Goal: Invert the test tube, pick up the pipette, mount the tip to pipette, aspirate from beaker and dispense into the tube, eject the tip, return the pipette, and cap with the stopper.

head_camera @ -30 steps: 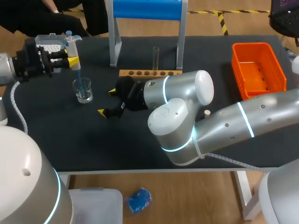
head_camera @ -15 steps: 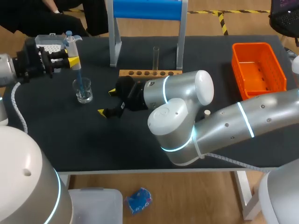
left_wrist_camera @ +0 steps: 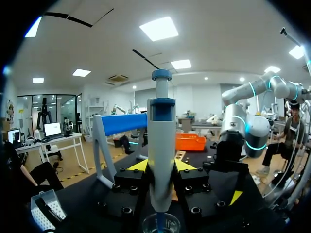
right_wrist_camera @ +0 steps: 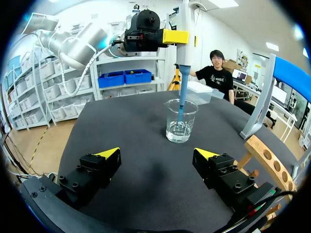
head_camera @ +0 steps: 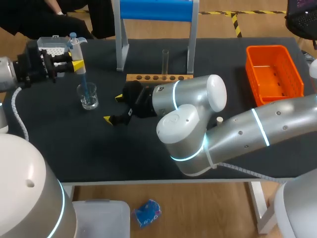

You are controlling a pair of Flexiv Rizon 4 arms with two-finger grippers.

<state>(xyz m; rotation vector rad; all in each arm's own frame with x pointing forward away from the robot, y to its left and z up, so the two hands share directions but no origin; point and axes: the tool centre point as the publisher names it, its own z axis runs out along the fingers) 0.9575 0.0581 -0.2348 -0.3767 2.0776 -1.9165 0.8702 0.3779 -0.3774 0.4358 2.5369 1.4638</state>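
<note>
Aspirating seemingly, upper left: the left gripper [head_camera: 78,65] pinched the pipette [head_camera: 75,45], its blue tip [head_camera: 84,85] dipped in the beaker [head_camera: 89,102]. The right gripper [head_camera: 113,108] hung spread, empty, centre. Next likely called for carrying it to the racked test tube [head_camera: 165,59].

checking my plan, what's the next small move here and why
Probably draw liquid up now: the left end effector is shut on the pipette, whose blue tip dips into liquid in the beaker; the test tube stands upright in the rack.
</note>
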